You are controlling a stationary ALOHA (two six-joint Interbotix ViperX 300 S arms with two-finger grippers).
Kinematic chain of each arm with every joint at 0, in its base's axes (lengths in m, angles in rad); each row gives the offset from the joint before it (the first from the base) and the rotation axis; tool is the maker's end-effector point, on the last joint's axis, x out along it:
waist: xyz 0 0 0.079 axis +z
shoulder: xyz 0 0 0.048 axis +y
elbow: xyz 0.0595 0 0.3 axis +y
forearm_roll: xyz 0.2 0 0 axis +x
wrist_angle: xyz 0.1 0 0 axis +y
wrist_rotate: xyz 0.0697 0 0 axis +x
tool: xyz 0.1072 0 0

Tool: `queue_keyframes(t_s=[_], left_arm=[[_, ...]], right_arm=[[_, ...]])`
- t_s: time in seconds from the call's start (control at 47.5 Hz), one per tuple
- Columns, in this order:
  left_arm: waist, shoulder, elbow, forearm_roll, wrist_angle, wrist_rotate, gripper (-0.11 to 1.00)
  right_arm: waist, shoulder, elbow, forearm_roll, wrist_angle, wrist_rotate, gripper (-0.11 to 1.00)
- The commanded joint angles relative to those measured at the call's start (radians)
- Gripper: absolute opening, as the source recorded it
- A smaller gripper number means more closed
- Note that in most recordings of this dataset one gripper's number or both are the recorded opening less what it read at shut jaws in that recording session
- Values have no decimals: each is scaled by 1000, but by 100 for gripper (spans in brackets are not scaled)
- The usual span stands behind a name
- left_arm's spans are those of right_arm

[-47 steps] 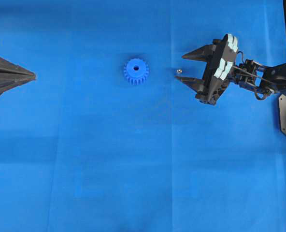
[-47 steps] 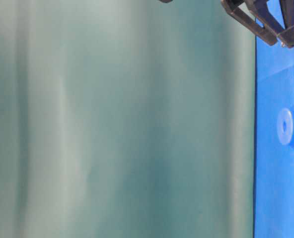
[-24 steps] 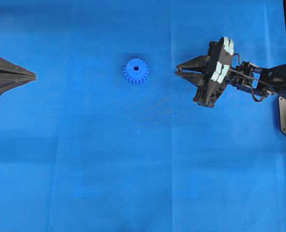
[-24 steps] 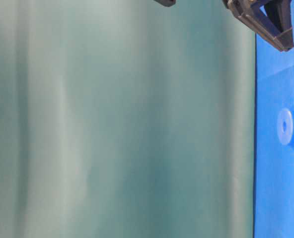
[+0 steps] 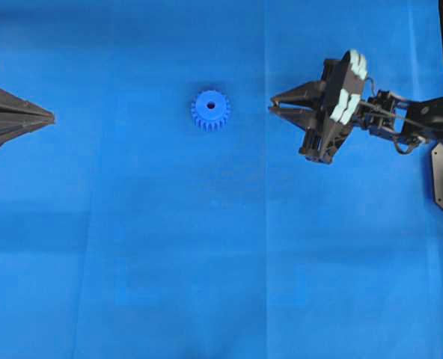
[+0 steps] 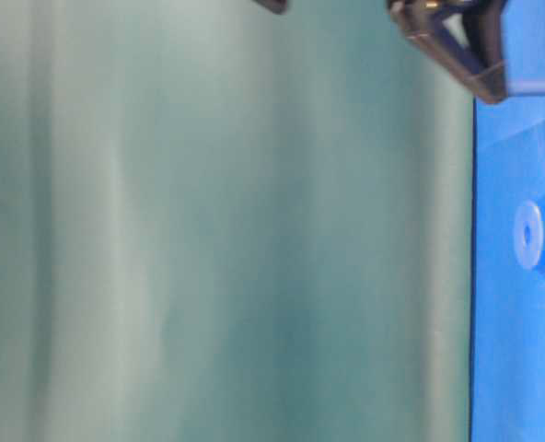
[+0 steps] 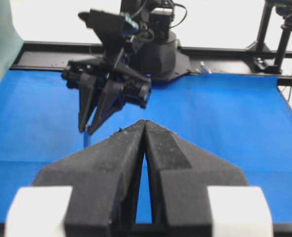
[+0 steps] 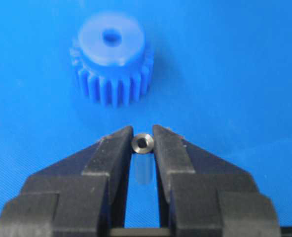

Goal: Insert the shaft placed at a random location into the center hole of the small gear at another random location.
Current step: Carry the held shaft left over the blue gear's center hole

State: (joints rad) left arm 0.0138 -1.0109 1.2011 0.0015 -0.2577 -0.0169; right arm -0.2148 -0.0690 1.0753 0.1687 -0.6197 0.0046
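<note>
The right gripper [image 8: 142,144] had its two black jaws pinched on the shaft [image 8: 142,142], the little silvery pin standing upright between the fingertips [image 8: 117,143] with its hollow top end showing. Just ahead of those tips, apart from them, sat the small gear [image 8: 112,58] on the blue mat [image 5: 206,247], teeth all round and the center hole [image 8: 111,36] dark in its raised hub. From above, the right gripper [image 5: 275,104] hung toward the mat's far right part, and the small gear [image 5: 209,111] lay near the middle of the mat, closer to the far edge. Over at the left edge the left gripper [image 7: 144,123] had its jaws pressed together on nothing, tips pointing inward
</note>
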Motion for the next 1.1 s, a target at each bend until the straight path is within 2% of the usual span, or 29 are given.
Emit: queue_keyframes(t_s=[0.0, 0.147, 0.505, 0.779, 1.074], left_arm=[[2, 3, -9, 0, -5, 0, 0], [2, 0, -9, 0, -5, 0, 0], [3, 0, -9, 0, -2, 0, 0], [2, 0, -9, 0, 6, 0, 0], [2, -2, -9, 0, 11, 0, 0]], right_arm=[[3, -86, -26, -2, 67, -8, 3], [3, -133, -34, -2, 127, -12, 3], [3, -114, -58, -2, 127, -12, 3], [3, 3, -206, -6, 137, -17, 3], [3, 107, -376, -38, 190, -18, 3]])
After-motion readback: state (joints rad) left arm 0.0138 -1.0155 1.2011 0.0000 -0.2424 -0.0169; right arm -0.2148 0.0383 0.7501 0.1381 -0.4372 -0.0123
